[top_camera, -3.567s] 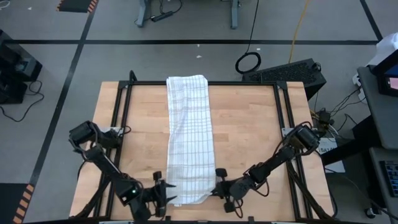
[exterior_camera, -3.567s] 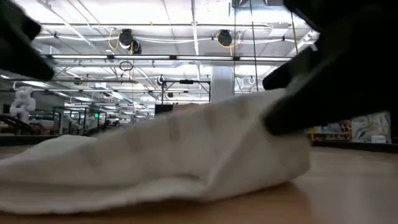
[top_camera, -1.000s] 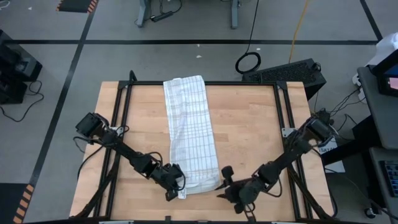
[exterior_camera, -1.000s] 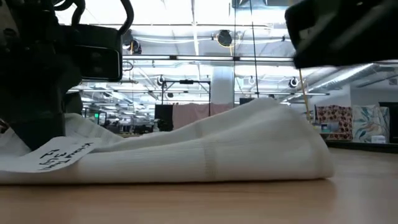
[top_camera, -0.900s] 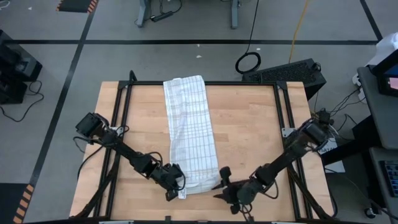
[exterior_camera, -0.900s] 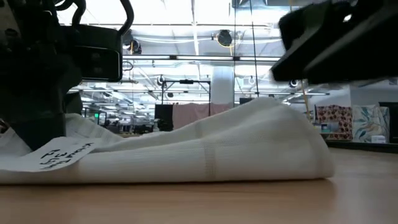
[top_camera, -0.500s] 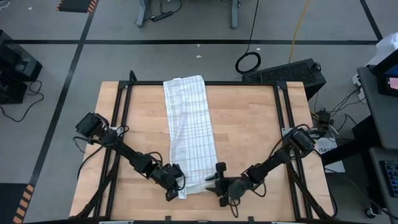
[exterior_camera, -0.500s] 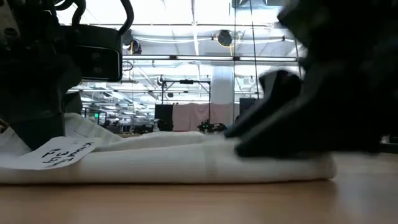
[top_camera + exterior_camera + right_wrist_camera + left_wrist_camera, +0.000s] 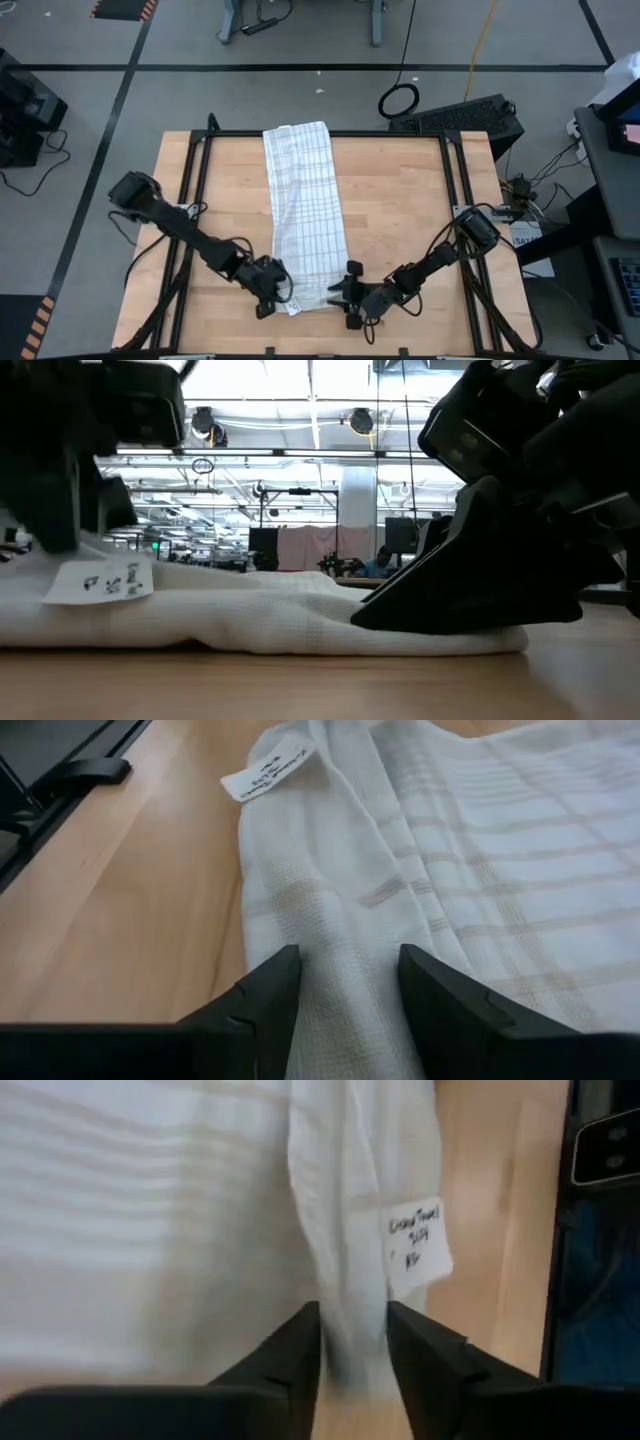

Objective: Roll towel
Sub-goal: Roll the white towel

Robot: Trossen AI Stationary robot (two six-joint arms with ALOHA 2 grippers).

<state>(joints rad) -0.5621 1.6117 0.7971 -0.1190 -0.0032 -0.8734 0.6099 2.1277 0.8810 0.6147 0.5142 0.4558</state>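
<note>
The towel (image 9: 305,210), white with fine grey checks, lies as a long narrow strip from the table's far edge to its near edge. A white handwritten tag (image 9: 417,1245) sits at its near left corner. My left gripper (image 9: 278,297) hangs over that corner, its fingers slightly apart on either side of a raised ridge of cloth (image 9: 353,1310). My right gripper (image 9: 335,296) is open and low at the near right corner, its fingers either side of a fold (image 9: 345,960). My left gripper has a ridge of the towel's near left corner between its fingers (image 9: 290,1355), coming from above and slanting down; I cannot tell whether the fingers touch it. My right gripper lies with its open fingers (image 9: 450,595) on the towel's near right end (image 9: 440,638), coming low from the table's right side. The cloth under it rises in a fold between the fingers.
Black frame rails run along the table's left (image 9: 195,200) and right (image 9: 455,180) sides. Bare wood lies to the right of the towel (image 9: 400,210) and to its left (image 9: 235,200). A black box (image 9: 465,115) stands beyond the far right corner.
My right gripper has come down and toward the towel, rolling as it went, and now lies on the near right end. The hump of cloth there has been pressed lower. My left gripper has risen a little, and the tag now sits higher and flatter.
</note>
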